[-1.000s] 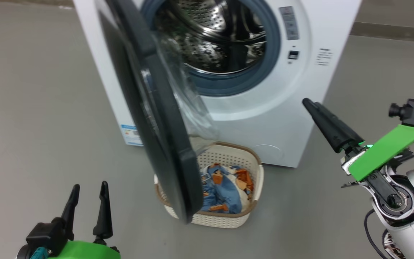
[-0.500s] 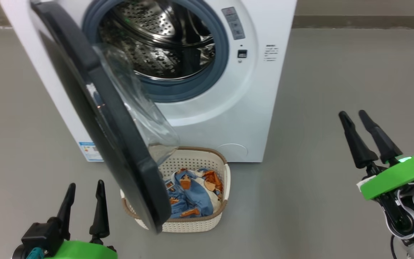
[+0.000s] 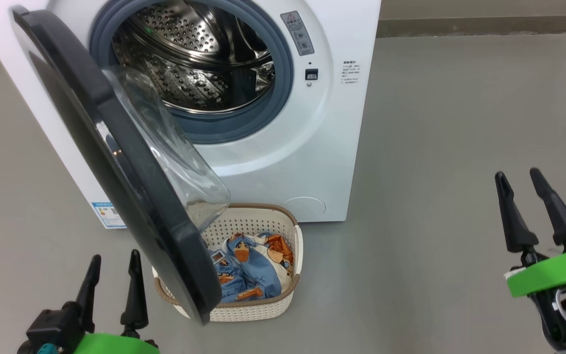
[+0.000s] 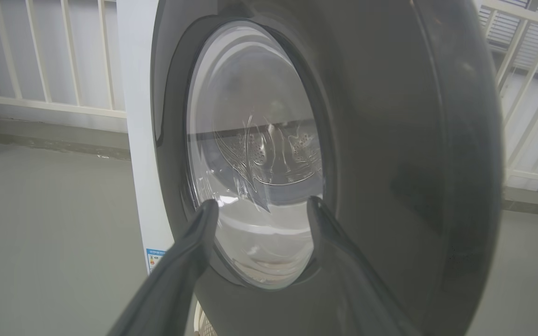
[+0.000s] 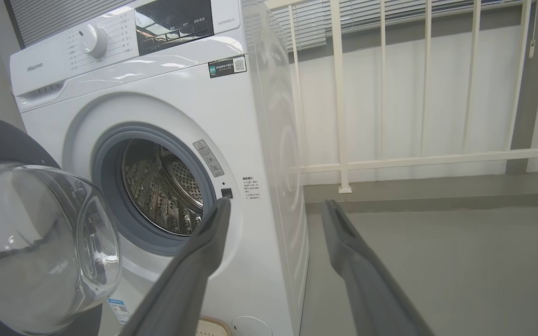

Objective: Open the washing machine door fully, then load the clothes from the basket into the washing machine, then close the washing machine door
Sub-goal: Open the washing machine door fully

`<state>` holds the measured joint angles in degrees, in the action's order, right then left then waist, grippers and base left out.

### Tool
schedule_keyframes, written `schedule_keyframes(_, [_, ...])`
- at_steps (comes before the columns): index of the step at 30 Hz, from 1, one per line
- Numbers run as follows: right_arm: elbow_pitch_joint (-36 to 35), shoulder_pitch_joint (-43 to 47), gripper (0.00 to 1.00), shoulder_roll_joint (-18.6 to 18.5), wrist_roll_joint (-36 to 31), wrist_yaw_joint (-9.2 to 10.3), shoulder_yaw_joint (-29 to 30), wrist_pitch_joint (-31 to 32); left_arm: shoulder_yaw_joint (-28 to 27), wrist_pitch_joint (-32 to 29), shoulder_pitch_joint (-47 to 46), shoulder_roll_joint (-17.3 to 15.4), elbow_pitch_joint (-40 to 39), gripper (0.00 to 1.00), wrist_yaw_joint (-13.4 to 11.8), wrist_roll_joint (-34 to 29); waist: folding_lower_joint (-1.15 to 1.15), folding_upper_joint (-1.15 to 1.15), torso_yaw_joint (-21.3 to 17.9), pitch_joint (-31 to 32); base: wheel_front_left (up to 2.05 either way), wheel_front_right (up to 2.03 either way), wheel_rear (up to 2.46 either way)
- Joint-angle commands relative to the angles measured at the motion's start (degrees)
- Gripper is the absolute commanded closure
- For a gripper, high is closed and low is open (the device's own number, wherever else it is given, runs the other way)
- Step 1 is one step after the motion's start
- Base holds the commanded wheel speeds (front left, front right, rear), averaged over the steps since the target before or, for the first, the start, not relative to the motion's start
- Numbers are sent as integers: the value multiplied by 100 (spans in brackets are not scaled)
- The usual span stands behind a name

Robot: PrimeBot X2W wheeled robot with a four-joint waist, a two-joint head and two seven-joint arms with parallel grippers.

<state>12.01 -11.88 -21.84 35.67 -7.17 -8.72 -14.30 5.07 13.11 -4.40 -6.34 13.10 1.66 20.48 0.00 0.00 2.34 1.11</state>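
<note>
The white washing machine [image 3: 322, 147] stands ahead with its steel drum [image 3: 189, 64] exposed. Its black door [image 3: 130, 187] swings out toward me, partly open, its glass bowl [image 3: 175, 152] hanging over the basket [image 3: 283, 295]. Blue bear-print clothes [image 3: 248, 268] lie in the basket on the floor. My left gripper [image 3: 113, 260] is open at the lower left, just outside the door; the left wrist view looks at the door's [image 4: 390, 140] outer face. My right gripper [image 3: 516, 177] is open at the far right, empty, well away from the machine [image 5: 166, 107].
Grey floor [image 3: 435, 147] spreads to the right of the machine. A white railing [image 5: 390, 158] runs behind it. The swung-out door overhangs the left part of the basket.
The head camera has shifted, so the machine sits further left in view. My right gripper has dropped back and turned from pointing at the door to fingers upright at the right.
</note>
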Motion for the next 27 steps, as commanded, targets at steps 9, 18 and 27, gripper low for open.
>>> schedule_keyframes(9, [0, 429, 0, 309, -604, -32, 367, -69, -128, 13, -127, -117, -240, 0, -64, 58, 0, 0, -67, -10, 0, 0, 0])
schedule_keyframes(18, [284, 422, 0, 314, -666, -32, 277, -69, -68, 9, -156, -138, -217, 0, -57, 87, 0, 0, -44, -23, 0, 0, 0])
schedule_keyframes(27, [425, 359, 0, 281, -644, -32, 128, -70, -21, 33, -222, -165, -112, 0, -39, 106, 0, 0, 22, -21, 0, 0, 0])
